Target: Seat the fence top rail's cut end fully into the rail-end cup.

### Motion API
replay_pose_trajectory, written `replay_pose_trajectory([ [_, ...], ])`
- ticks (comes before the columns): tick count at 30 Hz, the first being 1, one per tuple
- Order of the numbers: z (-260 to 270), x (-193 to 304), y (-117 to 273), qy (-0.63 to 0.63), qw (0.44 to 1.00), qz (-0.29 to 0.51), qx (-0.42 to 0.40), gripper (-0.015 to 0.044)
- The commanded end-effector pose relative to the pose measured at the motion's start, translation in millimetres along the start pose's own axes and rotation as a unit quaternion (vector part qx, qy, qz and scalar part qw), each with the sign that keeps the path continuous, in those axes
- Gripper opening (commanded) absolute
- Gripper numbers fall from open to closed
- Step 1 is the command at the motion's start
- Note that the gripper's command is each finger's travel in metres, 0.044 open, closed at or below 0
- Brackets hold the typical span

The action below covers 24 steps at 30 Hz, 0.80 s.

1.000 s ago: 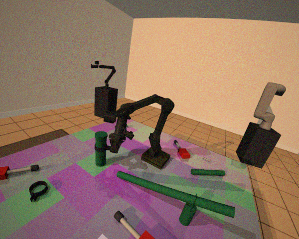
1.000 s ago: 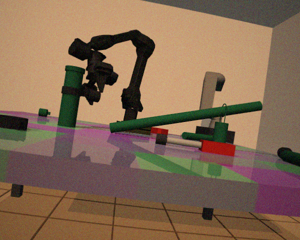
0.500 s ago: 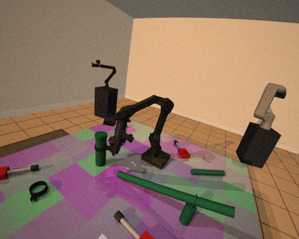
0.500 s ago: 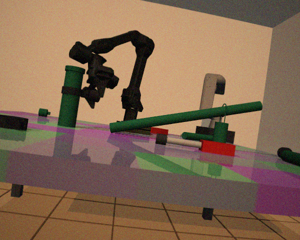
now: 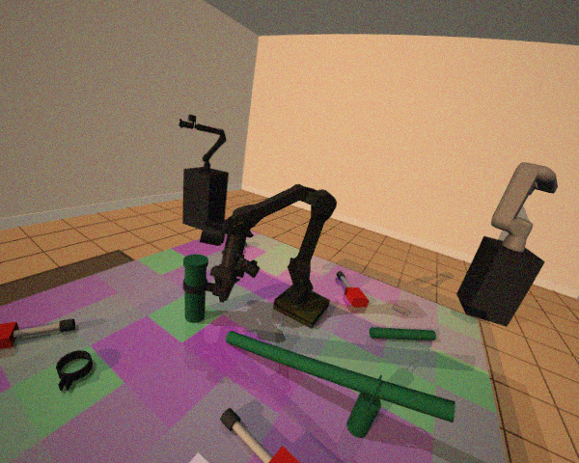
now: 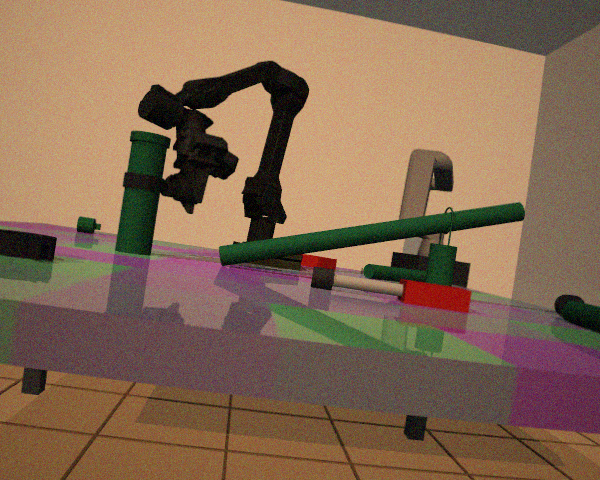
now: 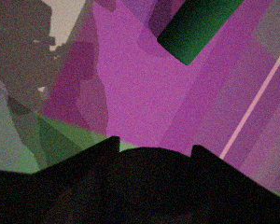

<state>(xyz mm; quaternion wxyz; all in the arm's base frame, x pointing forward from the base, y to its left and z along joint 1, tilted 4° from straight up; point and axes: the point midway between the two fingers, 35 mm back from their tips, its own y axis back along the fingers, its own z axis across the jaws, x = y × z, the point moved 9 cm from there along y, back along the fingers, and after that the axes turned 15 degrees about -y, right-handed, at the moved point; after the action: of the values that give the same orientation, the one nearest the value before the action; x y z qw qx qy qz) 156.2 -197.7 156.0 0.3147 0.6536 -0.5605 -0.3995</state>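
Long round green rail (image 5: 329, 368) (image 6: 352, 235) (image 7: 201, 28), slanting, cut end low, gripper (image 5: 223, 293) (image 6: 189, 204) (image 7: 155, 148) clenched on black rail-end cup (image 7: 154, 179)

tabletop (image 5: 145, 368) (image 6: 238, 356): glossy, mirror-like | rail (image 5: 305, 363) (image 6: 341, 236): smooth, satin | cup (image 7: 154, 175): matt black

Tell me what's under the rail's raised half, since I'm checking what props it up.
The loop post, its wire loop around the rail. The rail hides whatever lies directly behind it.
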Motion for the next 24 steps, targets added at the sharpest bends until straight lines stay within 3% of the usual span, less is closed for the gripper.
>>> replay_pose_trajectory([
  [1,-1.6,-1.1,-1.3,-0.01,1.0,0.005,0.003,0.0],
  [24,-15.7,-11.6,-10.4,-0.093,0.994,0.05,0.016,0.0],
])
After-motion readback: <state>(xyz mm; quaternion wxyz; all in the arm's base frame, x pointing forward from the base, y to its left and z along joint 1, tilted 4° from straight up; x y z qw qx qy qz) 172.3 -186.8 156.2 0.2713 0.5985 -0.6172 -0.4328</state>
